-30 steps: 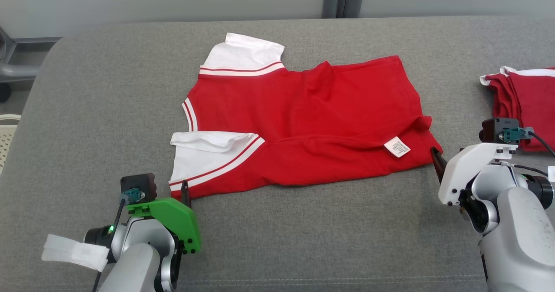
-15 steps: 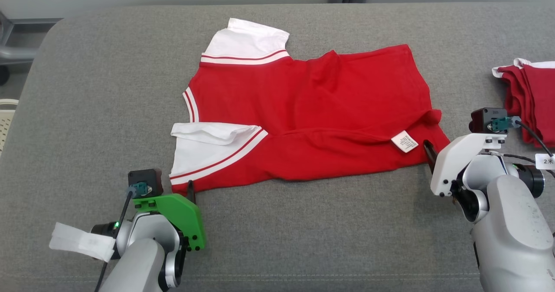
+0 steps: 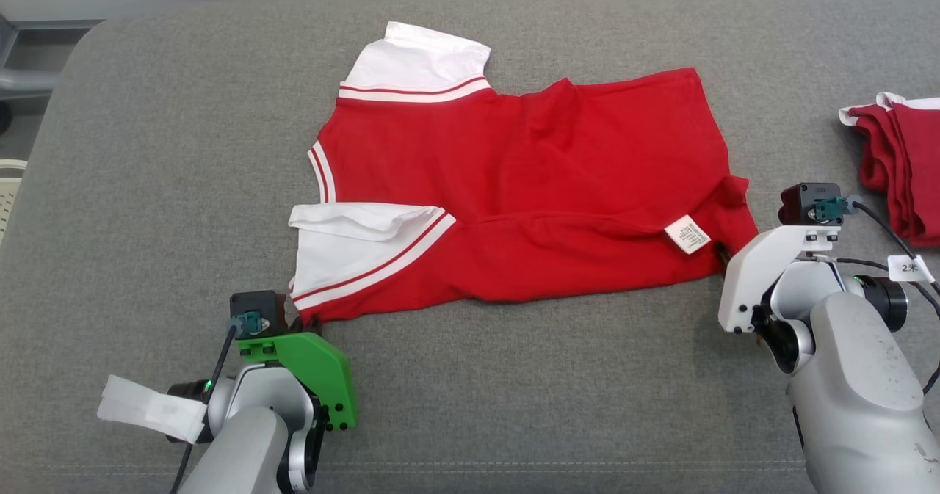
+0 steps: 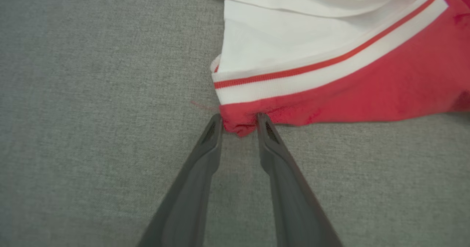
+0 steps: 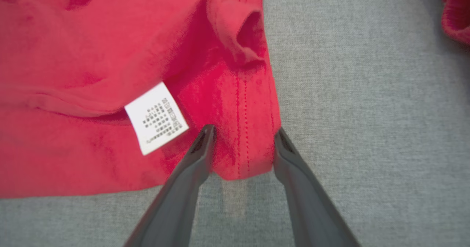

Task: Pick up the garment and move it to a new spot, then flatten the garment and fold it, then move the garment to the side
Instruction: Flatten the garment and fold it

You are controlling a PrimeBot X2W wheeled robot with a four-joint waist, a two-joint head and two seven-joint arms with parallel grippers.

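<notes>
REMOTE DESK: Red-and-white garment lies spread, near flat, mid grey padded top, at my 12 o'clock. Left gripper sits at its 7 o'clock corner, jaws at a narrow gap w/ a nub of red hem bunched btwn the tips; I can't tell if that pinch is firm. Right gripper straddles the 4 o'clock corner, jaws wide, stitched hem lying loose btwn them, care label just beside. I judge the cloth light, limp, not fragile. It'll sag and drag, so the two near corners, on the hem seams, are the holds to take. White sleeve, doubled over at 8 o'clock, may flop. Pile of red clothes at 3 o'clock sits near my right arm; I see no other obstacle.
</notes>
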